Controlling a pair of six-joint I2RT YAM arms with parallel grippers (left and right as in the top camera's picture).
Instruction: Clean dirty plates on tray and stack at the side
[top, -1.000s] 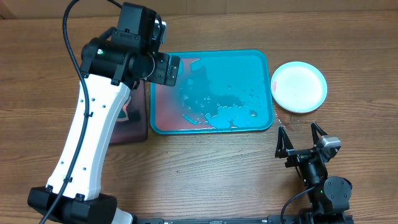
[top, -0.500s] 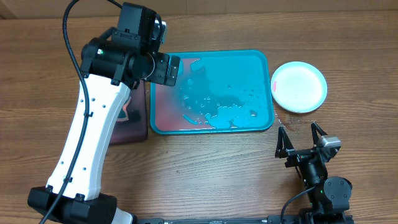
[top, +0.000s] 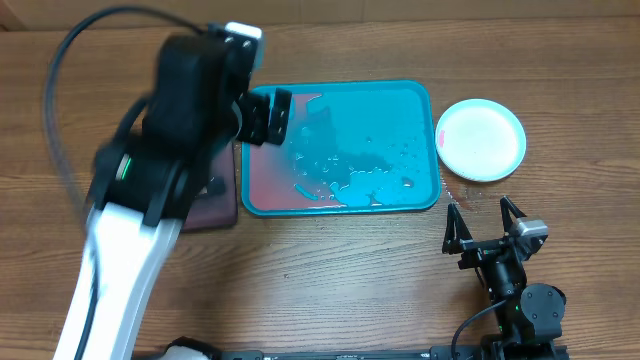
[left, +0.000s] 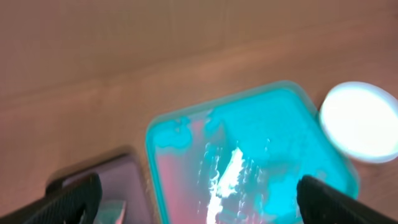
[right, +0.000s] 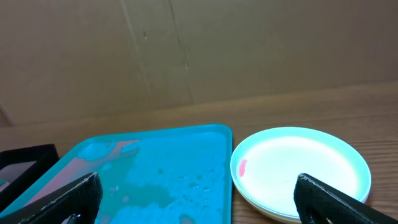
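Overhead, we've got the tray (top: 400, 105) lying with its long axis left to right across the table (top: 320, 270). It is wet and puddled, with a pinkish tinge at its left end. The plates (top: 480, 140) sit in a stack on the table just beside the tray's right short edge, off the tray. The right wrist view shows a red smear (right: 242, 166) near the top plate's rim.

Now the left gripper (top: 268, 115): blurred in the overhead, it hangs over the tray's top-left corner, next to the black tray (top: 215, 195). From the left wrist we see its fingers (left: 68, 202) spread wide with nothing between them, the tray below and the plates well apart at upper right.

The right gripper (top: 482, 225) sits near the table's front edge, splayed apart, empty, touching nothing. The plates lie straight ahead of it, well apart, and the tray is ahead to its left.
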